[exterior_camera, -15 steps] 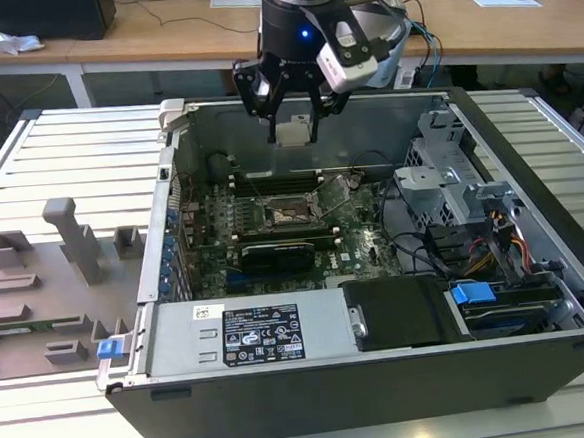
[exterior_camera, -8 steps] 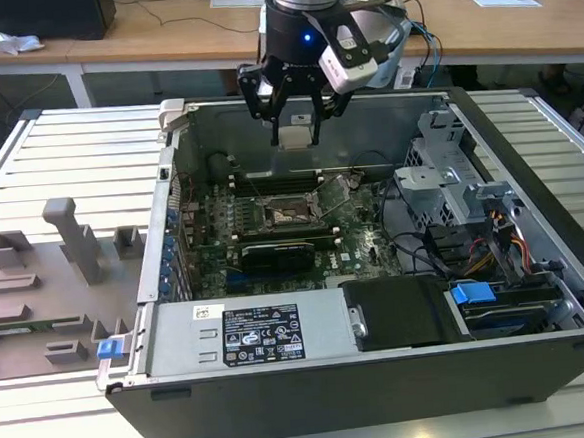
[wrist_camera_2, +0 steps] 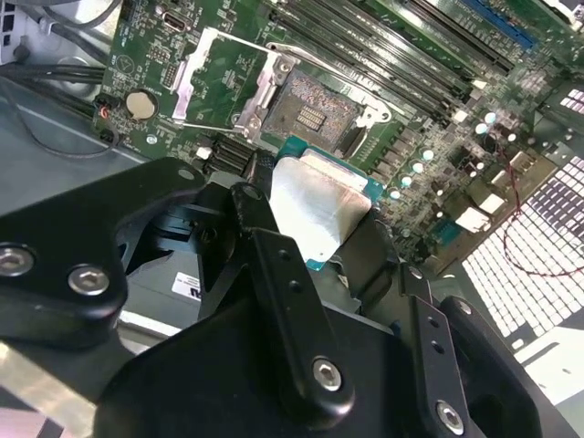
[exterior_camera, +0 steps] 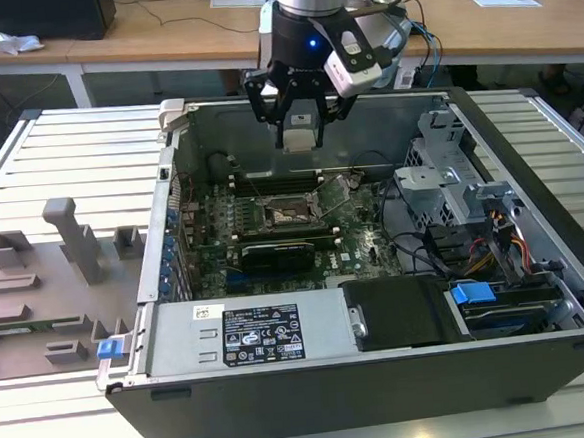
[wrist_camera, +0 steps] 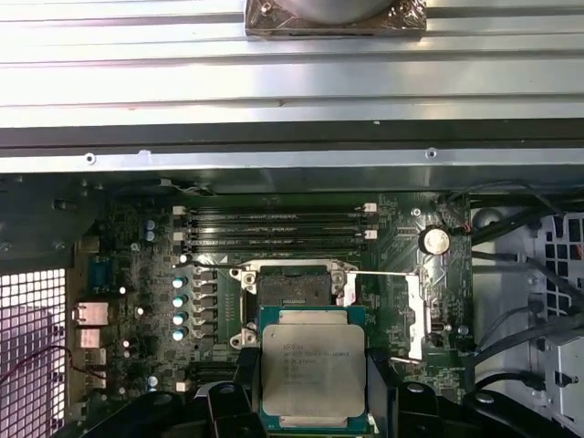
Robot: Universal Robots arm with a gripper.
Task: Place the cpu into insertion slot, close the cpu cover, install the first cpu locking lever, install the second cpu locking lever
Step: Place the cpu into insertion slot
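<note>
Silver metal catches my eye first: the cpu [wrist_camera: 313,374] sits clamped between the gripper [wrist_camera: 313,394]'s black fingers [wrist_camera: 381,388], one on each side edge. In the first wrist view its printed top faces the camera and its nearest edge is cut off at the border of the picture. In the second wrist view the cpu [wrist_camera_2: 319,210] shows as a dull tilted square, its near corner buried behind the gripper [wrist_camera_2: 310,228] linkage, which blocks most of that picture for me.

From the exterior view, the gripper [exterior_camera: 299,128] hangs inside the open computer case [exterior_camera: 385,403], up near the level of the rear wall, with the cpu [exterior_camera: 299,138] a pale patch between its fingertips. It is held apart from the board, above the insertion slot [exterior_camera: 290,214].

The insertion slot [wrist_camera: 290,290] lies uncovered on the green motherboard [wrist_camera: 128,274], with its dark centre exposed. In the first wrist view the chip overlaps the socket's near rim, so I cannot see that edge. In the second wrist view, the insertion slot [wrist_camera_2: 315,108] shows more fully.

The cpu cover [wrist_camera: 415,315] is swung open beside the socket, with green board visible through its window; in the second wrist view the cpu cover [wrist_camera_2: 185,78] lies likewise to the side. In the exterior view I cannot make it out clearly.
</note>
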